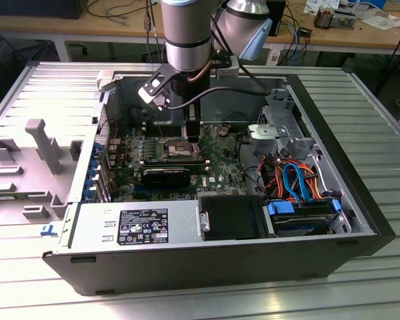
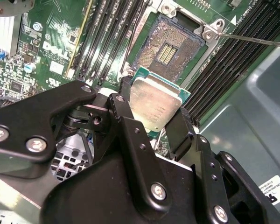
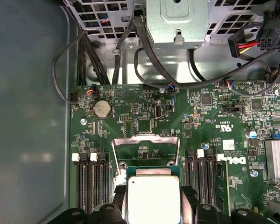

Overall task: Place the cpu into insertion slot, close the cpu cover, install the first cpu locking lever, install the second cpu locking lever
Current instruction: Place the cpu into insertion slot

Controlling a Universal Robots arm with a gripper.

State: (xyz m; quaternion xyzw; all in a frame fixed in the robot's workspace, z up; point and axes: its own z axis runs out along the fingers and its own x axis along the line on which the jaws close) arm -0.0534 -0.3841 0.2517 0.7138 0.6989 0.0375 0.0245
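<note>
My gripper (image 2: 151, 106) is shut on the cpu (image 2: 155, 103), a flat silver-topped square with a green edge, gripped on two opposite sides by the black fingers (image 2: 123, 112). The chip hangs a little above the green motherboard, just short of the insertion slot (image 2: 170, 44), whose dark, gold-dotted centre lies bare. In the first wrist view the cpu (image 3: 153, 198) sits in front of the cpu cover (image 3: 147, 138), a thin silver frame swung up and open. A thin metal lever (image 2: 252, 40) sticks out beside the slot. In the exterior view the gripper (image 1: 194, 137) is low inside the computer case, over the slot (image 1: 177, 148).
Long black memory slots (image 3: 91, 179) flank the socket on both sides. A silver heat sink (image 3: 276, 159) stands on the board. A metal drive cage (image 3: 176, 18) and black cables (image 3: 144, 51) lie beyond. The case holds a power supply (image 1: 140, 223) and a drive bay with coloured cables (image 1: 297, 180).
</note>
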